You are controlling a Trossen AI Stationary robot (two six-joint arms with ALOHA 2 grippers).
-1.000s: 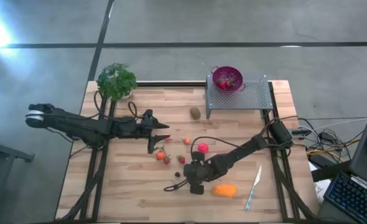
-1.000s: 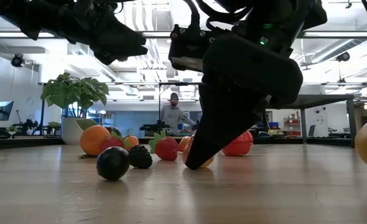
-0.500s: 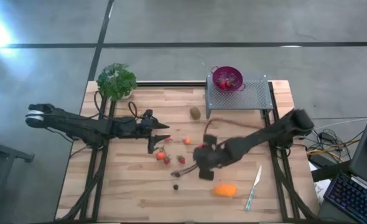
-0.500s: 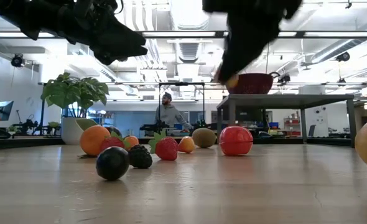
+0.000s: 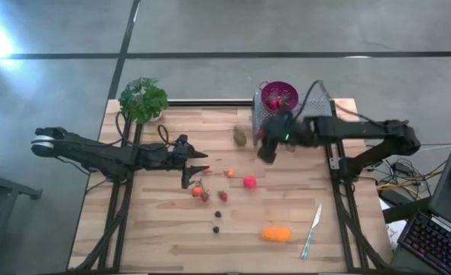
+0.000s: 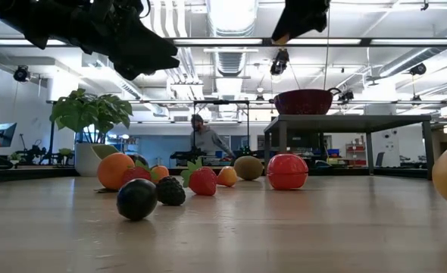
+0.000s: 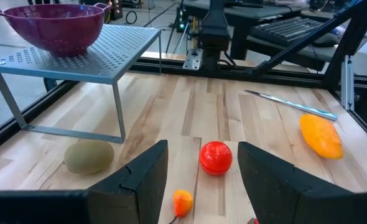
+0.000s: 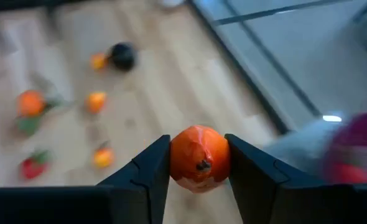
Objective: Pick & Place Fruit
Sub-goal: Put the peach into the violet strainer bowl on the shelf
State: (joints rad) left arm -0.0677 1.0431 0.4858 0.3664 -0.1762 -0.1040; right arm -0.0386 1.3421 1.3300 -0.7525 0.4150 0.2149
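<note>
wooden table (image 5: 157, 229) carries the leafy plant (image 5: 142, 99) at left; left hand (image 5: 199, 169) hangs spread above the scattered strawberries (image 5: 201, 192). right hand (image 5: 265, 145), blurred, pinches a small orange fruit (image 8: 199, 158) beside the metal rack (image 5: 309, 118) with its purple colander (image 5: 279, 95).

Overhead, table-level, two wrist views; shared table (image 5: 164, 237).
</note>
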